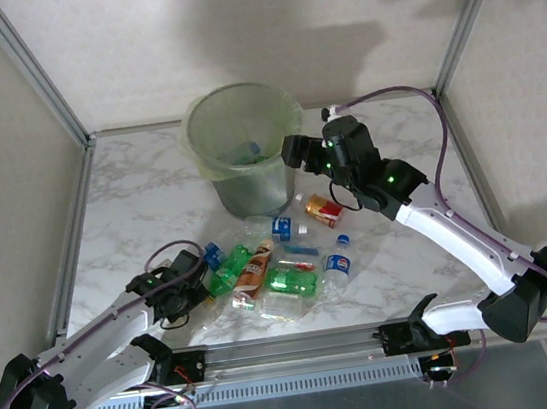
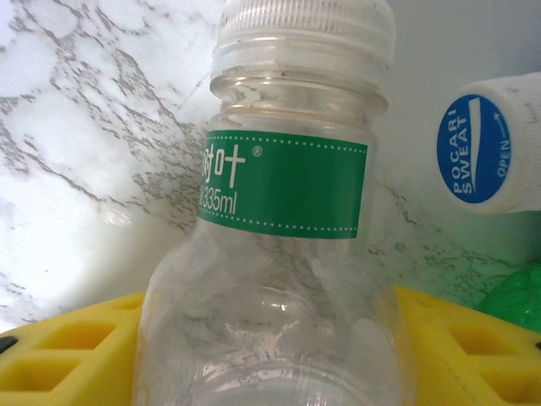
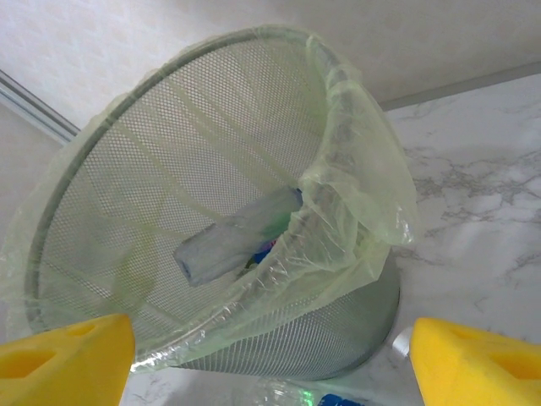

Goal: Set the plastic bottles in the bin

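So the left gripper [image 1: 199, 283] was down at the near-left edge of the heap of bottles [image 1: 276, 265] lying on the marble table [image 1: 132, 203], just in front of the bin [image 1: 200, 133]. In its wrist view, a clear bottle [image 2: 283, 182] with a green label and a whitish cap sat right between the yellow fingers [image 2: 68, 351], pads up against both sides of the body. Honestly couldn't tell if it was actually squeezing or only touching. The right gripper [image 3: 270, 359] hung by the bin's rim with its jaws apart and nothing in them. One pale bottle [image 3: 237, 237] lay inside on the liner.

My take on doing this pick right: thin empty plastic like that probably buckles and squirts out. I'd grip gently but fully on the wide body, not up on the neck, then lift straight up before swinging over. A Pocari Sweat bottle [image 2: 494, 148] lay just beside it, so a sideways drag could send that one rolling. The right arm was also parked by the bin, so I'd want it clear before the left one heads there.
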### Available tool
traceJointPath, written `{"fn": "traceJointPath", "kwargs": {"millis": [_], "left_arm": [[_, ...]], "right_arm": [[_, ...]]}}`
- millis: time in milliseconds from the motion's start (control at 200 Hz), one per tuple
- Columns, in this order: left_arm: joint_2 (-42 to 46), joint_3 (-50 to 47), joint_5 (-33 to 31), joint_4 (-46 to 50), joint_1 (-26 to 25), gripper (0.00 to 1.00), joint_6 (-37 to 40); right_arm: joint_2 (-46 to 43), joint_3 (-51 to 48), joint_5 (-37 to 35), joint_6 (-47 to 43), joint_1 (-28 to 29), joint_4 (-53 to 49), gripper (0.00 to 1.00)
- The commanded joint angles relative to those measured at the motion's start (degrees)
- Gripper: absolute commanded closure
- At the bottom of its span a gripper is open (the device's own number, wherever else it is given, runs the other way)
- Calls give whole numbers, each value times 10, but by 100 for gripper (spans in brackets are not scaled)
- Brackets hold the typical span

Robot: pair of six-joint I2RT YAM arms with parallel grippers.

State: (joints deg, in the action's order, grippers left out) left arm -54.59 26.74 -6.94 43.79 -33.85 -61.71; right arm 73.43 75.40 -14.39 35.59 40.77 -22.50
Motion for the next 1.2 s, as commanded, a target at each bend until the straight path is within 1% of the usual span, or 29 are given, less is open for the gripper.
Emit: {"fn": "traceJointPath", "kwargs": {"millis": [0,65,190,285,345,385,461,581,671,746,821,891,1051,1191], "left_arm": [[6,41,-31,32,7,54,3],[10,69,-36,48,7,58,7],[16,148,-59,86,7,59,9],[12,235,-77,110,9,58,18],[-7,306,-84,119,12,57,37],[-23,354,-83,122,15,56,52],[-59,437,-64,112,24,57,76],[-112,542,-17,62,30,57,83],[-150,600,40,9,30,58,82],[-180,642,69,-18,30,59,85],[-203,673,84,-38,30,59,92],[-212,682,91,-62,30,59,90],[-216,650,147,-150,29,59,58],[-220,632,183,-185,28,59,38]], "right_arm": [[-16,-10,-12,9,3,-3,15],[-20,-10,-8,10,3,-3,15],[-31,-7,19,4,3,1,15],[-43,-10,71,-8,3,15,15],[-46,-10,112,-18,4,25,15],[-48,-11,144,-25,4,32,13],[-57,-21,197,-38,12,56,9],[-70,-28,248,-53,33,86,2],[-71,-23,271,-60,52,97,1],[-69,-20,281,-62,64,105,1],[-69,-19,280,-62,71,110,1],[-66,-19,279,-62,74,115,1],[-50,-3,270,-63,85,121,1],[-27,31,251,-74,91,105,1]]}}
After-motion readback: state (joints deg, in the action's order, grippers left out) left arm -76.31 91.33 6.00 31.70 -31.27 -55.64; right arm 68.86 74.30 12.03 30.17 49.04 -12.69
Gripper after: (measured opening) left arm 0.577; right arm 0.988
